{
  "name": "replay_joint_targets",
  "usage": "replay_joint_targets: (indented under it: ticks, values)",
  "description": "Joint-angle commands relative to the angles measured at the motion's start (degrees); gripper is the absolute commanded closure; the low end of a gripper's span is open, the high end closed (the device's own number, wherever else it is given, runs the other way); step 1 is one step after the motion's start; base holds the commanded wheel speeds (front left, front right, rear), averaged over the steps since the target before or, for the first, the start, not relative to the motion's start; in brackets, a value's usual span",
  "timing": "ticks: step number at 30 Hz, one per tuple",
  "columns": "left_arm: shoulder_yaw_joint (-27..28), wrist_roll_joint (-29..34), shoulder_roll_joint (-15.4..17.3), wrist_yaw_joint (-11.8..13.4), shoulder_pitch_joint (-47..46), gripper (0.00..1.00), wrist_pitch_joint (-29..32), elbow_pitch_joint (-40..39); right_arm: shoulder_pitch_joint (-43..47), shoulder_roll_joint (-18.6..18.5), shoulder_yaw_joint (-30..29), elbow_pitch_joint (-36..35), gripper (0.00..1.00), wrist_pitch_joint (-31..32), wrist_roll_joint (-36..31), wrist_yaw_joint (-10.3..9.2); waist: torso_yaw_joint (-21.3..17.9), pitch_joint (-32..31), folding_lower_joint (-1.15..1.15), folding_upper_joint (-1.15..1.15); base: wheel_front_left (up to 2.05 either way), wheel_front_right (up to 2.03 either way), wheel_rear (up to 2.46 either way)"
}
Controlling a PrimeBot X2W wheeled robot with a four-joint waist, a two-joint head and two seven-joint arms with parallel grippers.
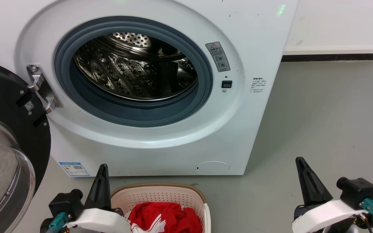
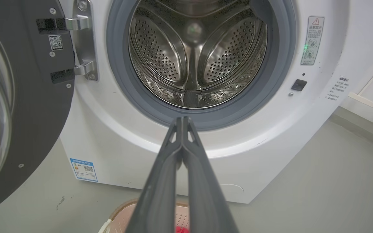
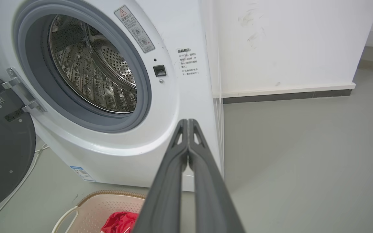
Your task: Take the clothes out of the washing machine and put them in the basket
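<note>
The white washing machine (image 1: 160, 139) stands with its dark glass door (image 1: 8, 136) swung open to the left, and its steel drum (image 1: 134, 68) holds no fabric that I can see. Red clothes (image 1: 167, 218) with white stripes lie in the cream basket (image 1: 160, 194) on the floor in front of it. My left gripper (image 1: 102, 168) is shut with nothing in it, at the basket's left rim. My right gripper (image 1: 300, 160) is shut too, over bare floor to the right of the basket. The wrist views show each pair of fingers pressed together, the left gripper (image 2: 183, 119) and the right gripper (image 3: 188, 121).
The open door (image 2: 18, 106) juts out on the left beside my left arm. Grey floor (image 1: 329, 129) stretches to the right of the machine up to a white wall with a dark skirting (image 1: 332, 57).
</note>
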Motion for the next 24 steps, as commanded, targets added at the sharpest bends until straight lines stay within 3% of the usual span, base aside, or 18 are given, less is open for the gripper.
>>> replay_joint_targets:
  ticks: [1, 24]
  values:
    - [0.6, -2.8, -0.1, -0.5, -1.7, 1.0, 0.4, -0.4, -1.6, -0.5, -0.2, -0.3, 1.0, 0.1, 3.2, 0.0, 0.0, 0.0, 0.0, 0.0, 0.0, 0.0, 0.0]
    - [4.1, -26.1, -0.7, -3.9, -3.9, 1.0, 5.6, 2.6, -4.2, -1.7, -1.4, 3.9, 1.0, 2.1, 29.5, -0.01, 0.4, -0.4, 0.0, 0.0, 0.0, 0.0, 0.0]
